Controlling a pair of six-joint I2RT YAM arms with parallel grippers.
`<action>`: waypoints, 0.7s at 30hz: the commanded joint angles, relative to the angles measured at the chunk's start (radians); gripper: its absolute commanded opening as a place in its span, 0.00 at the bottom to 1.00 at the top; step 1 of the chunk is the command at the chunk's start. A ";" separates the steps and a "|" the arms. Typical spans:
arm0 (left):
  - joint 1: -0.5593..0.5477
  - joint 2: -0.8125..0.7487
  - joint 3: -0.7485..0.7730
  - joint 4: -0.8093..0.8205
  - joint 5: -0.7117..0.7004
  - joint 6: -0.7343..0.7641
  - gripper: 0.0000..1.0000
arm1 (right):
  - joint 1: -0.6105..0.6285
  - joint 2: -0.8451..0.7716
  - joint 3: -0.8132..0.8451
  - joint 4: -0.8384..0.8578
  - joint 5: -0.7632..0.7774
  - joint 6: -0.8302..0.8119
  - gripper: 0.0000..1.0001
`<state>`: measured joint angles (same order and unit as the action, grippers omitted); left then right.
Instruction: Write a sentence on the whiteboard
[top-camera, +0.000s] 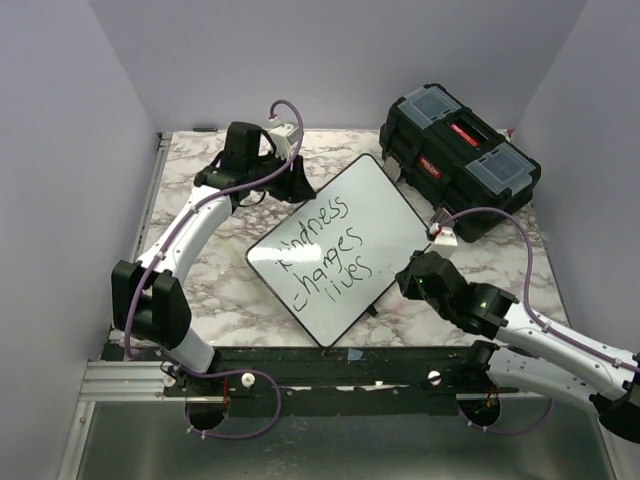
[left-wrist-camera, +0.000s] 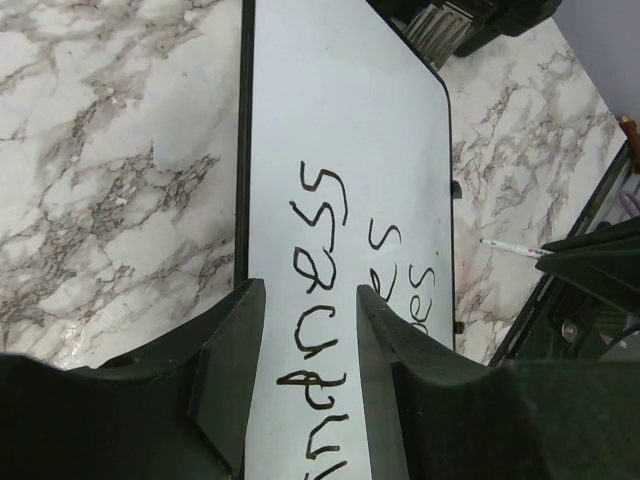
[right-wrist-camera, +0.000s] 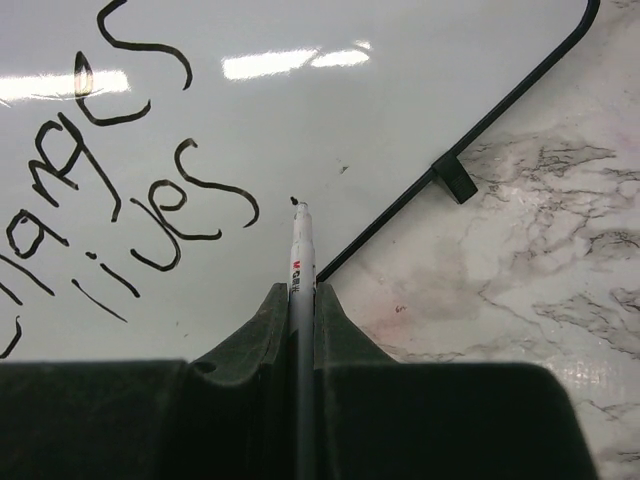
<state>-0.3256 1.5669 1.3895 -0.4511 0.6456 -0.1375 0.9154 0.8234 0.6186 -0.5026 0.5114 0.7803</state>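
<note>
The whiteboard (top-camera: 370, 215) lies tilted on the marble table, black-framed, and bears the sentence (top-camera: 325, 252) "kindness changes lives" in three slanted black lines. My right gripper (top-camera: 408, 272) is shut on a thin white marker (right-wrist-camera: 302, 262), whose tip rests near a small dot just after "lives" (right-wrist-camera: 165, 220) by the board's lower right edge. My left gripper (top-camera: 300, 185) is open over the board's upper left edge. In its wrist view its fingers (left-wrist-camera: 235, 350) straddle the word "kindness" (left-wrist-camera: 325, 300) without holding anything.
A black plastic toolbox (top-camera: 458, 158) with red labels stands at the back right, close to the board's far corner. Marble tabletop (top-camera: 225, 290) shows left of the board. Grey walls close in at the left, back and right.
</note>
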 joint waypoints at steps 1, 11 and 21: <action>0.038 -0.045 0.056 -0.064 -0.038 0.028 0.43 | 0.001 -0.002 0.062 -0.038 0.042 -0.030 0.01; 0.153 -0.127 -0.115 -0.084 -0.158 0.036 0.43 | 0.000 -0.024 0.116 -0.066 0.051 -0.062 0.01; 0.140 -0.157 -0.239 -0.038 -0.195 0.006 0.43 | 0.000 -0.070 0.121 -0.094 0.043 -0.058 0.01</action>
<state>-0.1722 1.4528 1.1904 -0.5148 0.4904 -0.1207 0.9154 0.7765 0.7105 -0.5560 0.5320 0.7315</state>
